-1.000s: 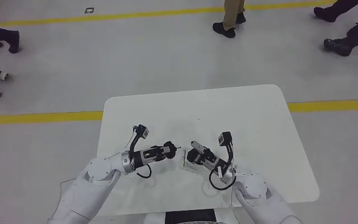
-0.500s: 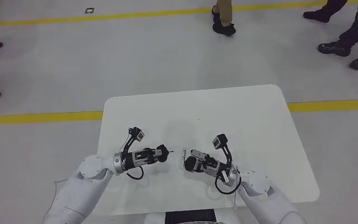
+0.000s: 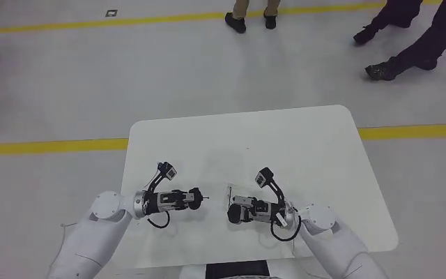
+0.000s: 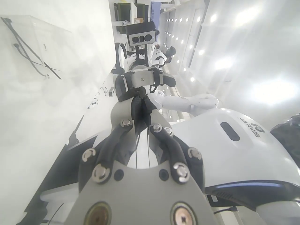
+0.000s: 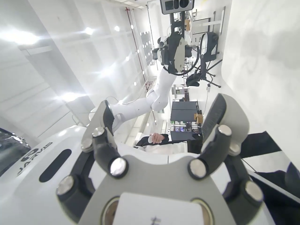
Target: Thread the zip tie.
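1. Holding the zip tie (image 3: 206,199) in the left end effector (image 3: 198,197), clamped shut on it well above the surface (image 3: 313,153), with a short black tip poking out toward the other arm
2. Carried back over the last second toward the robot's side of the surface, away from the spot where the two end effectors nearly met tip to tip
3. Now facing the right end effector (image 5: 161,108) across a plain gap; wide open, gripping nothing, and likewise drawn back and at about the left one's level
4. Reads as a break-off rather than a pull-through, with no free end taken by the right side
5. Cannot tell from the thin black strands trailing behind the left fingers (image 4: 119,114) whether a loop is already formed
6. Lying on the surface beside the right end effector: a clear tray (image 4: 58,33) with spare ties (image 4: 30,50) on it, touched by neither arm
7. Probably calls for a fresh approach, lining the protruding tip up between the open right jaws before closing
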